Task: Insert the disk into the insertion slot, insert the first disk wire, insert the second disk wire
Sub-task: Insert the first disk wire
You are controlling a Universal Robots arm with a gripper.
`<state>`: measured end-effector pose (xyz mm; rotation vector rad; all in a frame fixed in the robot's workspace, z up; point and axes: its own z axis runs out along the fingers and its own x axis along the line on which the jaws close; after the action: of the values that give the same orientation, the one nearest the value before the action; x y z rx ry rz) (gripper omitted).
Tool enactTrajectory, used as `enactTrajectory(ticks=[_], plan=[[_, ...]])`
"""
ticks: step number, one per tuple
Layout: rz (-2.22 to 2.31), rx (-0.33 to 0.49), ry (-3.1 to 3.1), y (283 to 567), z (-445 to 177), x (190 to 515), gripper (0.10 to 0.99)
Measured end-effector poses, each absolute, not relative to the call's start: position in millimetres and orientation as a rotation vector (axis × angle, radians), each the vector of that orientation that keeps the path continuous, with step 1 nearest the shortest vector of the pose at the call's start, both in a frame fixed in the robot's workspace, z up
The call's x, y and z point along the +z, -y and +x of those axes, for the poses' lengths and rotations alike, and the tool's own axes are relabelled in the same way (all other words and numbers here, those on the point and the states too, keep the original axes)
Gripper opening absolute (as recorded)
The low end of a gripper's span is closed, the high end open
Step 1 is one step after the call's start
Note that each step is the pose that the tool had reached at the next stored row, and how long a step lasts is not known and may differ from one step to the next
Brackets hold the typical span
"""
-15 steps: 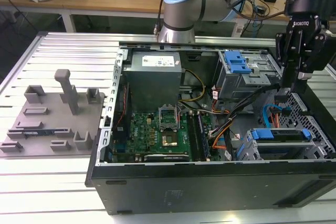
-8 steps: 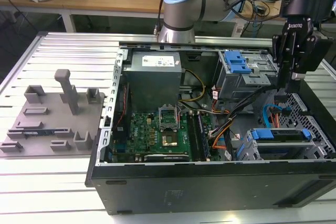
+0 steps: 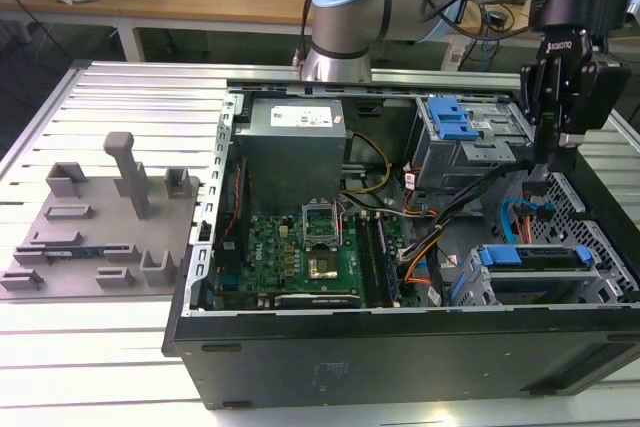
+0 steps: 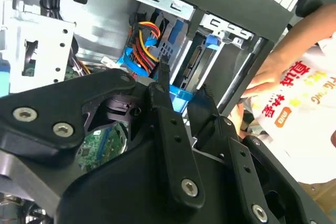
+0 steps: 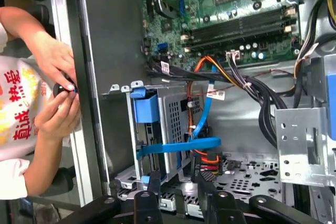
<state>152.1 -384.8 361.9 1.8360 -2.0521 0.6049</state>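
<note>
The disk (image 3: 540, 259), silver in its blue carrier (image 5: 145, 109), sits inside the insertion slot (image 3: 466, 285), the low grey cage at the case's front on the exterior view's right. A flat blue wire (image 5: 181, 145) crosses the cage (image 5: 176, 109). A black plug with orange, red and yellow wires (image 5: 202, 162) hangs by the cage's open end. My gripper (image 3: 540, 169) hovers above the case's right wall, behind the cage. Its fingers (image 5: 153, 183) stand apart with nothing between them, one close to the black plug. In the second wrist view my gripper (image 4: 184, 85) points at the blue carrier (image 4: 181, 98).
A taller cage with a blue latch (image 3: 450, 119) stands behind the slot. The motherboard (image 3: 300, 247) and power supply (image 3: 292, 142) lie to the exterior view's left. A person's hands (image 5: 59, 93) work at the case's outer wall (image 5: 105, 51). A grey fixture plate (image 3: 95, 232) lies outside.
</note>
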Motion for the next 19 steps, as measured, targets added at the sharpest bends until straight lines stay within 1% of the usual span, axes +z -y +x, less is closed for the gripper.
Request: enactTrajectory(ticks=[7,19], plan=[[1.791,0.602,2.084,385,150,353,0.412],[1.743,0.620,2.117,382,149,342,0.412]])
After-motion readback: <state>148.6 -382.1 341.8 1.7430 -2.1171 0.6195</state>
